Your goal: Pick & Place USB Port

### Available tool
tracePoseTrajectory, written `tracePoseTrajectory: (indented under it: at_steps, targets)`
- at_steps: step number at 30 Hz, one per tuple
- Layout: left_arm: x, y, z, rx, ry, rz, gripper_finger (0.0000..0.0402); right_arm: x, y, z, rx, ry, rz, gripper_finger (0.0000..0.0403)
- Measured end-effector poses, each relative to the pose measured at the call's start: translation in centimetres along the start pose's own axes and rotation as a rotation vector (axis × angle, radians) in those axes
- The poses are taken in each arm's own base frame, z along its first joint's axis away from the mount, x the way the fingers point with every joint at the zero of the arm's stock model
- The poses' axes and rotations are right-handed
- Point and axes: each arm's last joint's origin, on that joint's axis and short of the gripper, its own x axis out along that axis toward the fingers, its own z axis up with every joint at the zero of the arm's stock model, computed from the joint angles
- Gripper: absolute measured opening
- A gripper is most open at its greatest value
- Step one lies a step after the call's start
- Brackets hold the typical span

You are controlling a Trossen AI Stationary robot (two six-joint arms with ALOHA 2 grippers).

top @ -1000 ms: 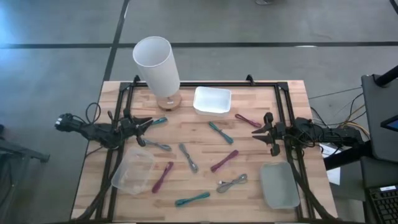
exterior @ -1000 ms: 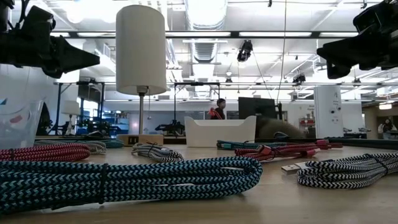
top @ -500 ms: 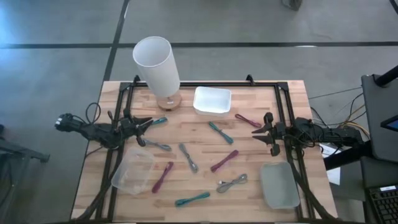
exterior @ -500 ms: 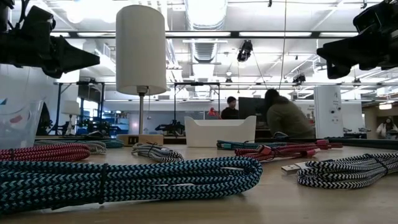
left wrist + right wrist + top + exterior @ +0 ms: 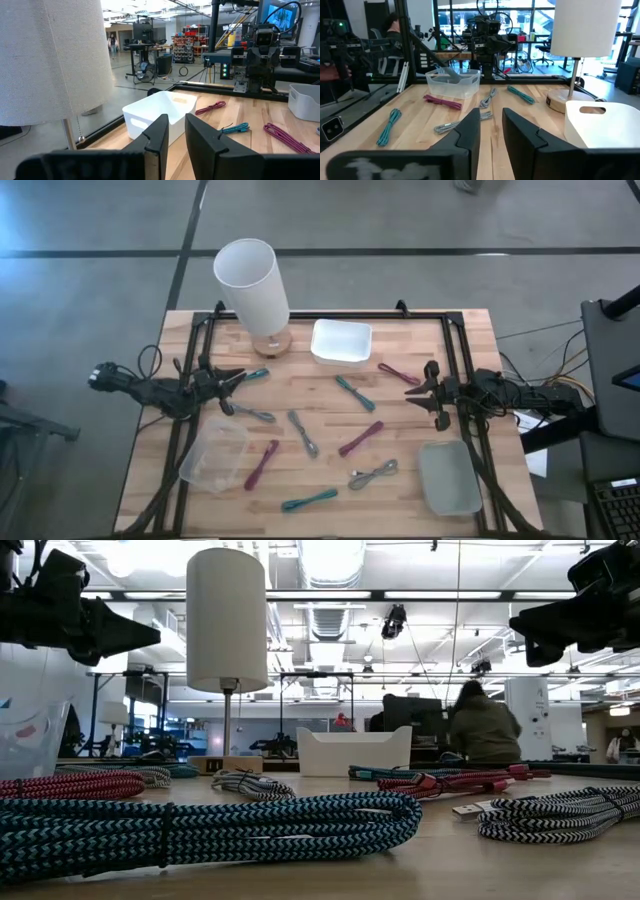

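Several bundled USB cables lie flat on the wooden table: teal, grey, grey, teal, maroon, maroon, maroon, grey, teal. My left gripper hovers above the table's left side, near the first teal cable. In the left wrist view, my left gripper shows a narrow gap between its fingers and holds nothing. My right gripper hovers at the right side beside a maroon cable. The right wrist view shows my right gripper also narrowly open and empty.
A white lamp stands on a wooden base at the far left. A white bin sits far centre. A clear tub is near left, and a grey tray near right. A person is in the room beyond.
Both arms and all cables stay still. In the room beyond the table, a person moves toward the right.
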Motion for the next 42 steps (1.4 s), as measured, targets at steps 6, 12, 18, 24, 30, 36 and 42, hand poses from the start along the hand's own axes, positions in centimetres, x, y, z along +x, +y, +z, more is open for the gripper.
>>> tracePoseTrajectory:
  at_steps: [6, 12, 18, 24, 30, 36, 42]
  targets:
    - [0.0, 0.0, 0.0, -0.027, 0.0, 0.0, 0.0071, 0.0, 0.0, 0.0, -0.001, -0.005, 0.0, 0.0087]
    - [0.0, 0.1, 0.4, -0.019, -0.034, 0.008, 0.0071, 0.0, 0.0, 0.2, 0.001, -0.021, 0.001, 0.0079]
    - [0.0, 0.1, 0.8, -0.001, -0.049, 0.011, 0.0071, 0.0, -0.1, 0.6, -0.037, -0.065, -0.027, 0.0068]
    - [0.0, 0.1, 0.9, -0.122, -0.061, -0.005, 0.0071, -0.2, -0.1, 2.0, -0.092, -0.207, -0.084, 0.0073]
    - [0.0, -0.1, 1.0, -0.119, -0.069, -0.087, 0.0071, -0.2, -0.2, 2.3, -0.092, -0.241, -0.118, 0.0087]
    - [-0.1, 0.1, 2.3, -0.132, -0.092, -0.088, 0.0075, 0.1, -0.6, 2.2, -0.066, -0.218, -0.23, 0.0112]
    - [-0.1, 0.1, 3.9, -0.106, -0.096, -0.087, 0.0115, 0.5, -0.6, 2.4, -0.059, -0.232, -0.229, 0.0144]
